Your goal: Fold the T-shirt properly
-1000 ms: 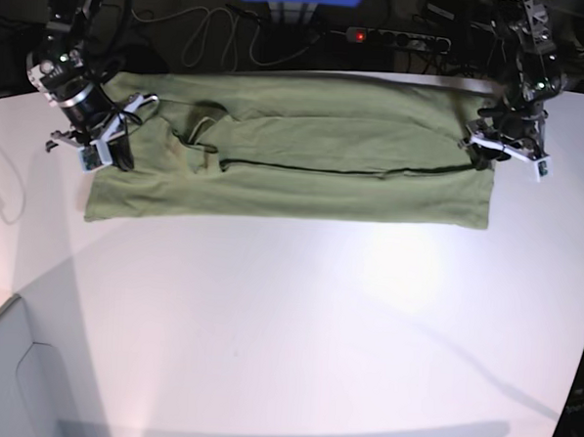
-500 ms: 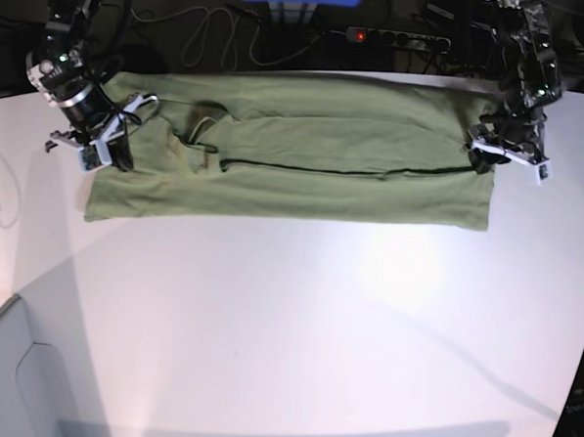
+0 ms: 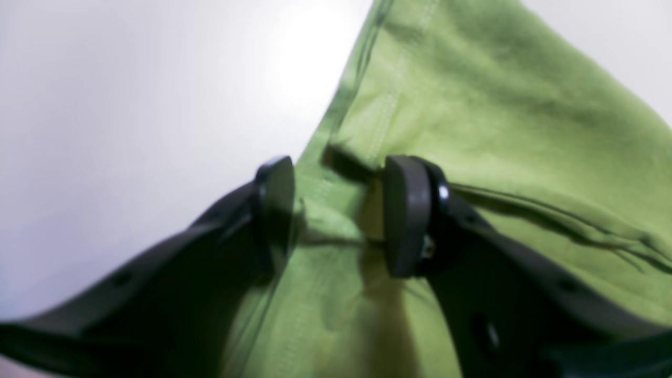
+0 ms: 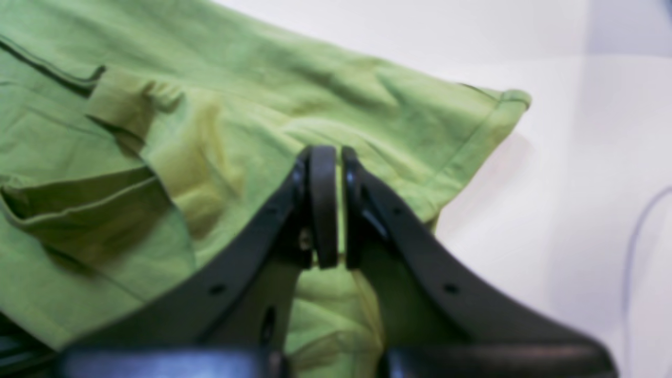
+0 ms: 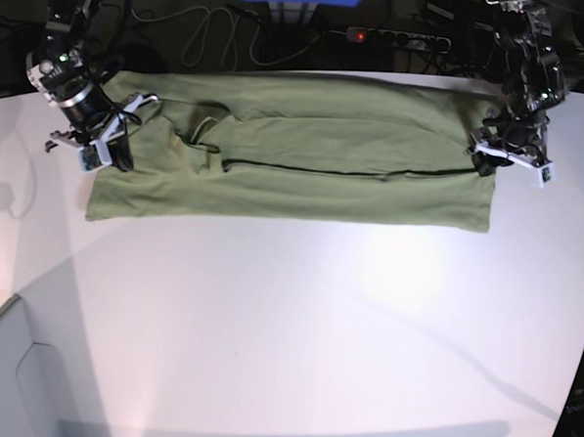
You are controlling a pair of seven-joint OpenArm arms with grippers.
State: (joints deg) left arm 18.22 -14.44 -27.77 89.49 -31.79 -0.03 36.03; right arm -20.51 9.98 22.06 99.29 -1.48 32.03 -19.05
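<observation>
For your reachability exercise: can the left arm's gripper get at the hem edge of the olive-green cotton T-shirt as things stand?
Probably yes. The left gripper already straddles the stitched hem of the olive-green cotton T-shirt, jaws apart, with nothing between them but cloth.

A white, glossy surface carries one thing: the olive-green T-shirt, folded into a long flat band. The cloth stretches from the right hand to the left hand; in front of both hands the surface lies bare, with glare.

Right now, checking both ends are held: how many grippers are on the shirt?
2: right gripper at the olive-green cotton T-shirt's neck end, left gripper at its hem end.
</observation>
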